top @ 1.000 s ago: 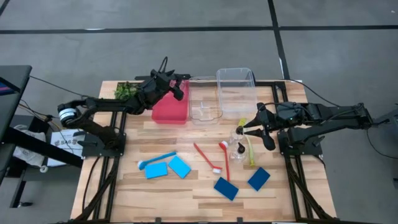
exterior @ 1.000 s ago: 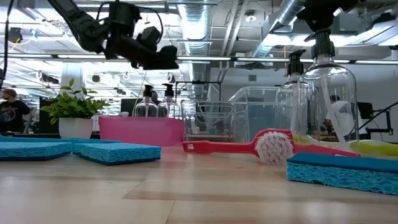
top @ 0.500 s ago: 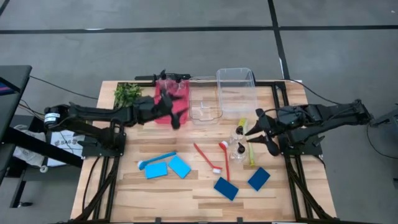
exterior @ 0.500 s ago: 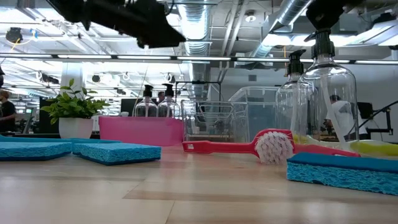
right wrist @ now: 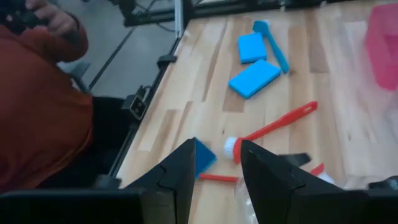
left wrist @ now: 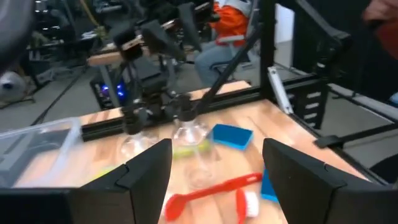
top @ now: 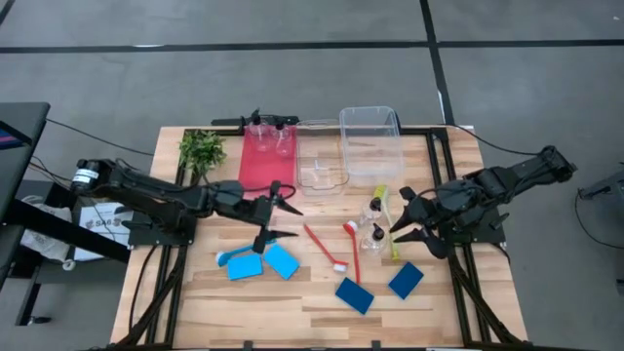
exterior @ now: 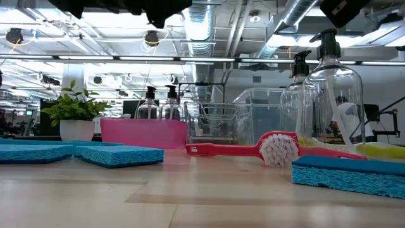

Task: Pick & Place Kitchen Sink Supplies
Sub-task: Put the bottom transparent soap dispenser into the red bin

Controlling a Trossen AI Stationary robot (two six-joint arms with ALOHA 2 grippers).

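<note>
The left gripper (top: 276, 211) hangs open and empty at the table's center, fingers spread wide. The right gripper (top: 407, 218), partly open and holding nothing, sits at three o'clock beside two pump bottles (top: 374, 222). Two more bottles stand in the pink bin (top: 263, 161) at twelve. Four sponges (top: 283, 260) and four brushes (top: 326, 248) lie toward six.

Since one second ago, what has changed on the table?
The left hand left the pink bin and came forward, empty and open, to above the light-blue sponges and blue brush. The right hand shifted slightly forward beside the two bottles, open, holding nothing. Bottles, brushes, sponges, bins and plant stayed in place.
</note>
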